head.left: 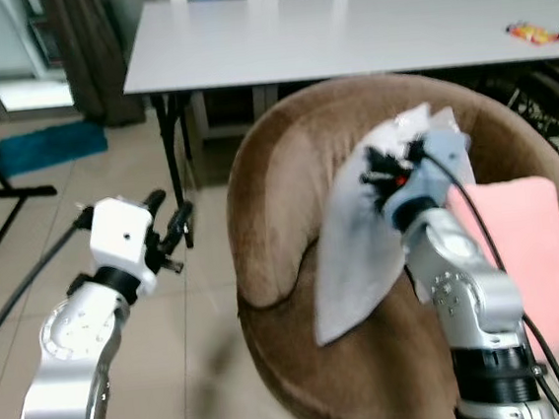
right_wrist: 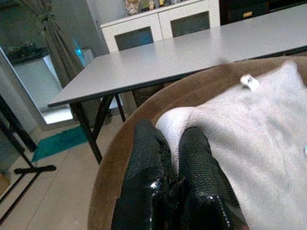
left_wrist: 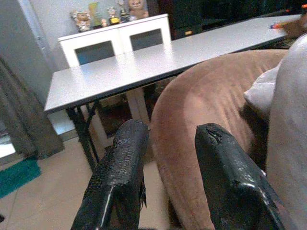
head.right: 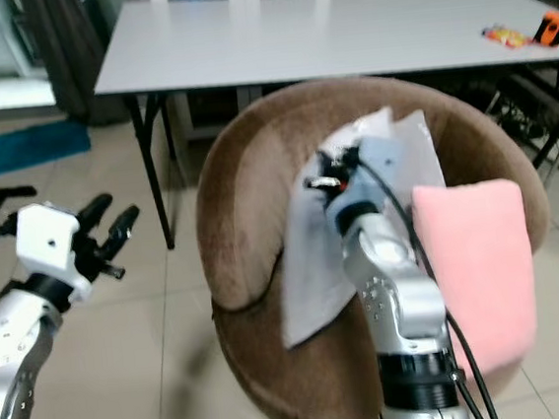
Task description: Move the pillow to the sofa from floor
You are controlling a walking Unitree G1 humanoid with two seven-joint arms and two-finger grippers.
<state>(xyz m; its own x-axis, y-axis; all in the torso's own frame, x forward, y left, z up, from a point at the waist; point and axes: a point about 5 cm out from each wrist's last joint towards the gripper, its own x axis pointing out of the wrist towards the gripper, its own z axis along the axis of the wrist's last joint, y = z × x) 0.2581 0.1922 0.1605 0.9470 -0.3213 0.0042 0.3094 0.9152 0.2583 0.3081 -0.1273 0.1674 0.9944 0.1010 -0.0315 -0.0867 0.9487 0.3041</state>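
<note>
The right gripper (right_wrist: 169,143) pinches the grey pillow's (head.left: 358,251) corner above the sofa's (head.left: 280,209) seat, beside a pink cushion (head.left: 526,245). The left gripper (head.left: 170,220) hangs parted, empty, beside the sofa.

Home living room: brown sofa (head.left: 280,219); cabinet (left_wrist: 120,43) with figurines.

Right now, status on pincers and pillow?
Right pincer shut on pale grey fabric pillow, held over round brown velvet sofa. Left pincer open, idle. Pink cushion on seat beside it.
</note>
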